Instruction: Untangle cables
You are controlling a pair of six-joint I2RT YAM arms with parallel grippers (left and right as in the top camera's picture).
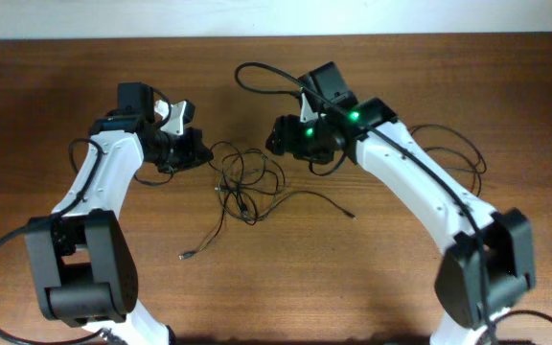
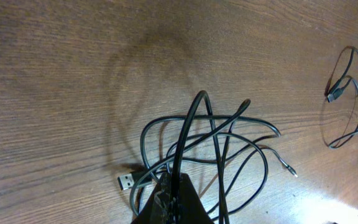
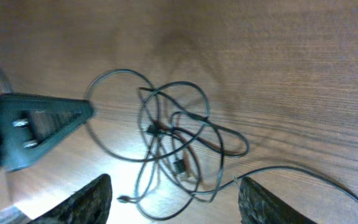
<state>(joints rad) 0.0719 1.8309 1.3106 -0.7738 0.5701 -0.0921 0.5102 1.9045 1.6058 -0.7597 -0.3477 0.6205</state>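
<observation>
A tangle of thin black cables (image 1: 244, 182) lies on the wooden table between the two arms, with loose ends trailing to the front left (image 1: 186, 255) and to the right (image 1: 350, 215). My left gripper (image 1: 202, 151) sits just left of the tangle. In the left wrist view it (image 2: 174, 193) is shut on one cable that arches up out of the loops (image 2: 211, 146); a USB plug (image 2: 126, 182) lies beside it. My right gripper (image 1: 276, 137) hovers above the tangle's upper right. Its fingers (image 3: 87, 200) stand wide open over the cables (image 3: 174, 134), holding nothing.
The left gripper (image 3: 36, 124) shows at the left of the right wrist view. Another thin cable with a plug (image 2: 347, 93) lies at the right of the left wrist view. The right arm's thicker cable (image 1: 264, 70) loops near the table's far edge (image 1: 84, 38). Thin wires (image 1: 463, 153) lie right of the right arm.
</observation>
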